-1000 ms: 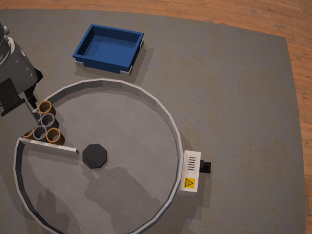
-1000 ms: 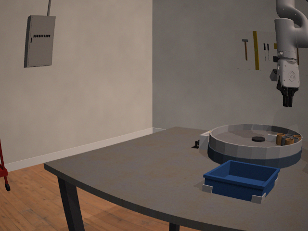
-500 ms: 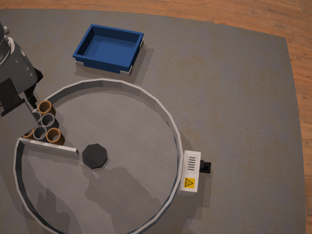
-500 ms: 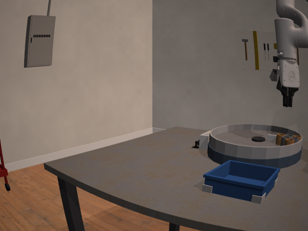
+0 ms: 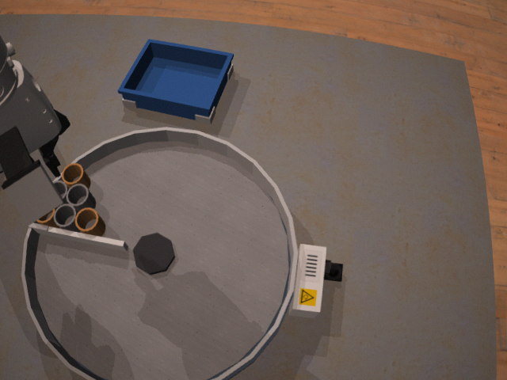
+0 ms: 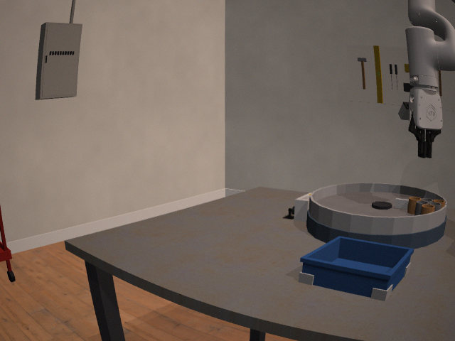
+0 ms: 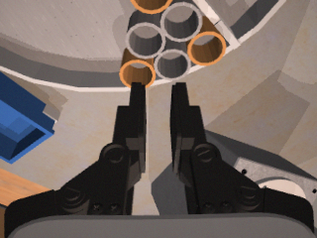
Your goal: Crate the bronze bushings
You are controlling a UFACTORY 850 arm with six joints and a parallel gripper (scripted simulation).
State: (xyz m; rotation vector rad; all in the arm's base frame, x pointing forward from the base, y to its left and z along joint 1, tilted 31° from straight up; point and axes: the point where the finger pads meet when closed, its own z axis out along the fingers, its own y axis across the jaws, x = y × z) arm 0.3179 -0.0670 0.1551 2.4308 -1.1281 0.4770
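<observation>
Three bronze bushings (image 5: 75, 175) (image 5: 89, 221) (image 5: 45, 218) and three steel bushings (image 5: 78, 194) stand upright in a tight cluster at the left rim of the turning table (image 5: 163, 261). My gripper (image 7: 158, 101) (image 6: 425, 154) hangs high above the cluster, with nothing in it. Its fingers stand nearly shut with a narrow gap. The blue crate (image 5: 177, 78) sits empty beyond the table's rim.
A white bar (image 5: 78, 237) lies across the disc just beside the cluster. A black hub (image 5: 154, 252) sits at the disc's centre. A raised rim rings the disc. A white control box (image 5: 309, 278) is fixed at its right side.
</observation>
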